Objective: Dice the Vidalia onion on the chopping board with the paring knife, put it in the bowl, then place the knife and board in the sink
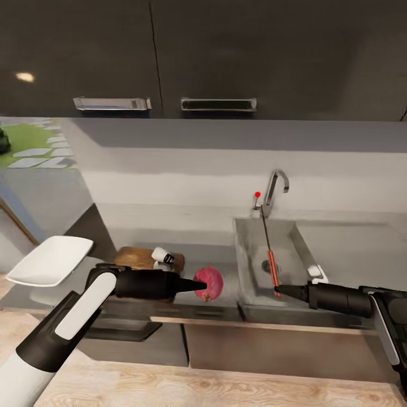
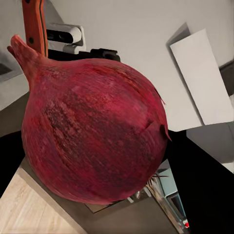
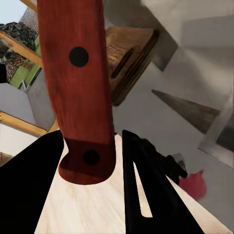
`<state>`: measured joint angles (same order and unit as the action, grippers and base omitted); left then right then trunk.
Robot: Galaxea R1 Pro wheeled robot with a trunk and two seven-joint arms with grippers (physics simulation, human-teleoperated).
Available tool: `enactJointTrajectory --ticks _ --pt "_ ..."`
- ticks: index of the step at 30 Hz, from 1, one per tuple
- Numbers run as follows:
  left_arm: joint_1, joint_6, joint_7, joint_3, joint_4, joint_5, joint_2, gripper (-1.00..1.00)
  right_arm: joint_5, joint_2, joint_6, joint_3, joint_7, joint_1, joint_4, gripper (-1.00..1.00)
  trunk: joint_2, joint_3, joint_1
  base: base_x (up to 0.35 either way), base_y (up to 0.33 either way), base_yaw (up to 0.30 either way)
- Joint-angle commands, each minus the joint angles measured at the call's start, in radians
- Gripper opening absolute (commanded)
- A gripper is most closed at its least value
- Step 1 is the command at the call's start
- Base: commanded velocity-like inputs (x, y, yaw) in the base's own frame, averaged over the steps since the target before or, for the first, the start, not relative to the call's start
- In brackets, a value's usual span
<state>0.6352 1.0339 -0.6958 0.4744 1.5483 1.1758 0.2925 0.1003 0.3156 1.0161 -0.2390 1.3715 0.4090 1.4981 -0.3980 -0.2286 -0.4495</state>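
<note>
- Pinkish-red Vidalia onion (image 1: 208,283) at the left pincer (image 1: 202,285) tip, over the tabletop (image 1: 350,243) between chopping board (image 1: 135,258) and sink (image 1: 277,260); grip not discernible here.
- Red-orange paring knife (image 1: 272,265) clamped at its handle end in the right pincer (image 1: 277,290), blade towards the faucet (image 1: 275,189); white bowl (image 1: 51,260) far left.
- Left wrist: onion (image 2: 92,131) close up; pincer state impossible to tell.
- Right wrist: knife handle (image 3: 78,87) gripped; board (image 3: 129,53) beyond.

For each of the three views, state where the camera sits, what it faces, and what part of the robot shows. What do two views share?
Head: high up, facing down at countertop and sink; both arms show.
Left wrist: near left gripper, facing Vidalia onion.
Right wrist: near right gripper, facing paring knife; dark fingers show.
Shared: both wrist views include onion and knife.
</note>
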Motion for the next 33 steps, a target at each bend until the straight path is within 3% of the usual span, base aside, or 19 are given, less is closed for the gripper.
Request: enactJointTrajectory --ticks 1,16,22,26,33 --pt "0.001 0.003 -0.004 0.001 -0.001 0.001 0.001 -1.0 0.002 0.0 0.007 0.0 0.001 0.001 0.001 -1.0 -0.002 -0.002 -0.001 -0.007 0.307 0.169" --pt "0.001 0.003 -0.002 -0.005 -0.002 0.001 0.016 -1.0 0.002 -0.001 0.006 0.0 0.001 0.001 0.001 -1.0 -0.002 -0.002 -0.001 -0.001 0.303 0.113" --pt "0.001 0.002 0.027 -0.006 -0.005 -0.001 0.012 -1.0 0.003 -0.001 0.006 0.0 0.001 0.001 0.001 -1.0 -0.002 -0.002 -0.001 0.123 0.065 0.003" --pt "0.001 0.003 0.069 -0.006 -0.005 0.001 0.011 -1.0 0.004 -0.001 0.007 0.0 0.001 0.001 0.001 -1.0 -0.002 0.0 -0.001 0.304 0.149 -0.1" --pt "0.001 0.003 0.073 -0.005 -0.005 0.001 0.013 -1.0 0.004 0.0 0.007 0.0 0.001 0.001 0.0 -1.0 -0.002 0.009 -0.001 0.112 0.263 -0.202"
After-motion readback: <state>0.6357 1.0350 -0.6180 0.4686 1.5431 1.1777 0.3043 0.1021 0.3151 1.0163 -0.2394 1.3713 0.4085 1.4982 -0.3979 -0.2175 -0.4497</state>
